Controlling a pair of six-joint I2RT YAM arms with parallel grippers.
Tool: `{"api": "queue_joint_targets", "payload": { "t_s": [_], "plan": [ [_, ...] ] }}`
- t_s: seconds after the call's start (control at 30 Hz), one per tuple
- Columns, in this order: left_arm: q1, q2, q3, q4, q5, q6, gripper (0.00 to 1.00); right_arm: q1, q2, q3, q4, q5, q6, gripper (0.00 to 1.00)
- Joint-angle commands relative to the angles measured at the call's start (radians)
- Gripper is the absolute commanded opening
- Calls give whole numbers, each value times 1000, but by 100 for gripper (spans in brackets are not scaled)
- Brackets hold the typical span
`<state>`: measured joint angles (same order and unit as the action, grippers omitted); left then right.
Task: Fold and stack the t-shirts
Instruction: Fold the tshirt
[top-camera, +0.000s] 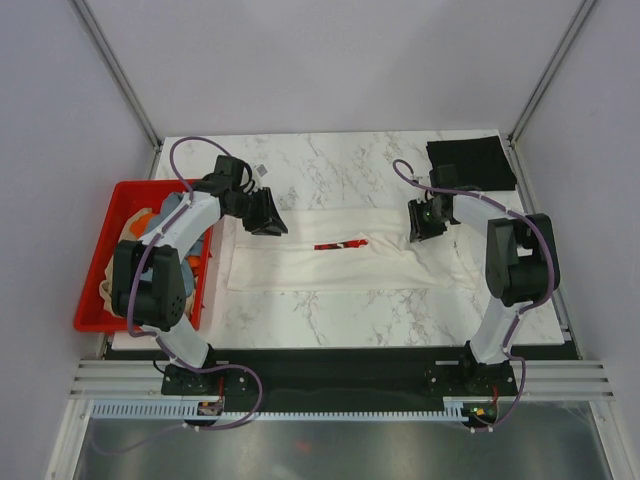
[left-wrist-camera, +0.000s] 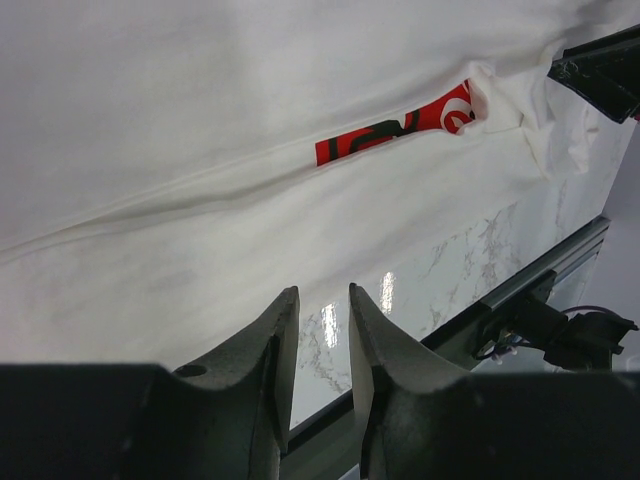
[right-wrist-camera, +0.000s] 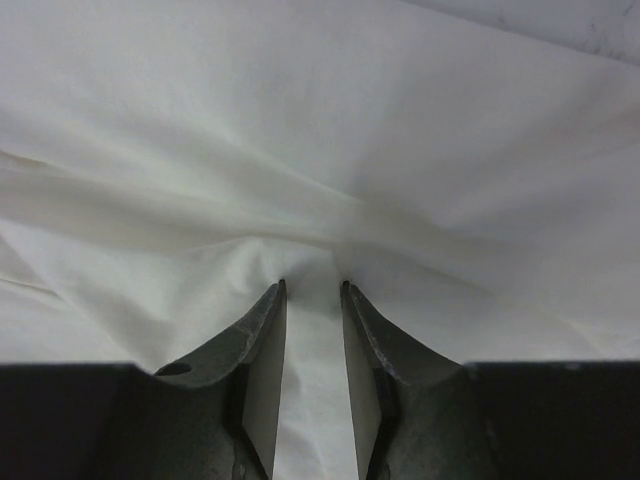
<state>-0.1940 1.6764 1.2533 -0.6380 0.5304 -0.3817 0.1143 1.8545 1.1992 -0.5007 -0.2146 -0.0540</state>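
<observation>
A cream-white t-shirt (top-camera: 300, 262) lies on the marble table, folded into a long band, with a strip of its red print (top-camera: 340, 244) showing at the fold. My left gripper (top-camera: 270, 225) hovers at the band's back left edge. In the left wrist view it (left-wrist-camera: 320, 290) is open and empty, above cloth (left-wrist-camera: 200, 200) and bare marble. My right gripper (top-camera: 422, 225) is at the band's right end. It (right-wrist-camera: 313, 285) is open, fingertips pressed into puckered white cloth (right-wrist-camera: 320, 150) that runs between them. A folded black t-shirt (top-camera: 470, 162) lies at the back right.
A red crate (top-camera: 100, 290) at the table's left edge holds several more shirts (top-camera: 150, 225), orange, grey-blue and tan. Metal frame posts and grey walls enclose the table. The table's near edge and a black rail (left-wrist-camera: 540, 290) show in the left wrist view.
</observation>
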Motion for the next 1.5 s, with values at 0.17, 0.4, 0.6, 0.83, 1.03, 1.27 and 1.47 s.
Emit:
{"api": "queue_joint_targets", "payload": {
  "t_s": [0.17, 0.4, 0.6, 0.83, 1.03, 1.27, 1.47],
  "plan": [
    [2, 8, -23, 24, 31, 52, 33, 7, -21, 10, 56, -37, -69, 24],
    [1, 9, -31, 26, 25, 56, 33, 19, -63, -1, 53, -45, -78, 7],
    [1, 32, -28, 27, 34, 56, 32, 59, -181, -42, 50, -42, -93, 6],
    [-1, 31, -31, 29, 39, 55, 32, 76, -213, -69, 45, -78, -122, 3],
    [1, 25, -38, 31, 37, 55, 32, 88, -199, -69, 42, -149, -153, 3],
    [-2, 31, -37, 31, 40, 52, 32, 113, -167, -40, 57, -103, -207, 3],
    [-2, 39, -32, 31, 42, 50, 32, 136, -132, -29, 76, -28, -239, 3]
  ]
}}
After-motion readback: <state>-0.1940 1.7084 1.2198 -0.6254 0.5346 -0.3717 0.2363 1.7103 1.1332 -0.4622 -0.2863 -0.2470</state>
